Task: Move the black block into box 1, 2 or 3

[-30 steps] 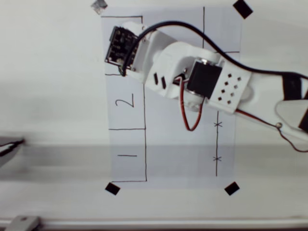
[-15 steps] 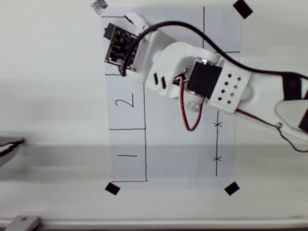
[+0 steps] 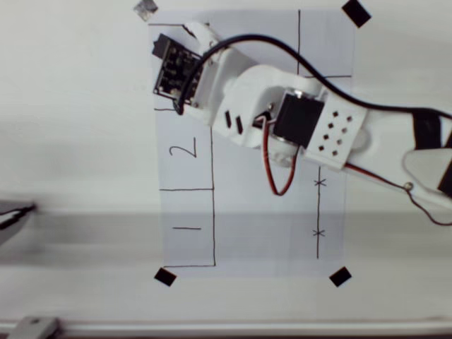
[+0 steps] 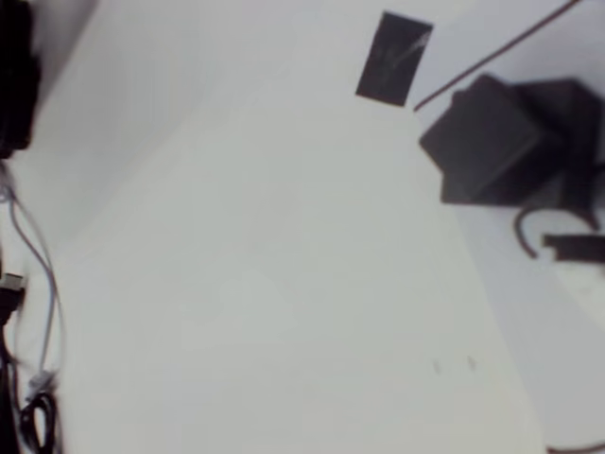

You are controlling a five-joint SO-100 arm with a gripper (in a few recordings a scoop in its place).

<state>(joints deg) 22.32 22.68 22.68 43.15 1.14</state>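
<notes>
In the wrist view the black block (image 4: 482, 137) rests on the white paper, just inside a drawn line and beside a curved pen stroke. It casts a dark shadow to its right, and no finger touches it. From overhead, the white arm reaches over box 3 (image 3: 164, 31) at the paper's top left and partly hides the block. My gripper (image 3: 192, 34) hangs over that box's upper line. One white jaw is swung out towards the top edge, so it looks open.
Below box 3 lie box 2 (image 3: 183, 150) and box 1 (image 3: 185, 227). Black tape squares (image 3: 164, 277) hold the paper's corners, and a grey piece (image 3: 145, 8) is at the top left. The wrist's circuit board (image 3: 175, 67) covers much of box 3. Cables hang at the wrist view's left edge (image 4: 24, 284).
The white jaw swung from lying along box 3's top line to pointing up and left. The arm crept slightly down and left.
</notes>
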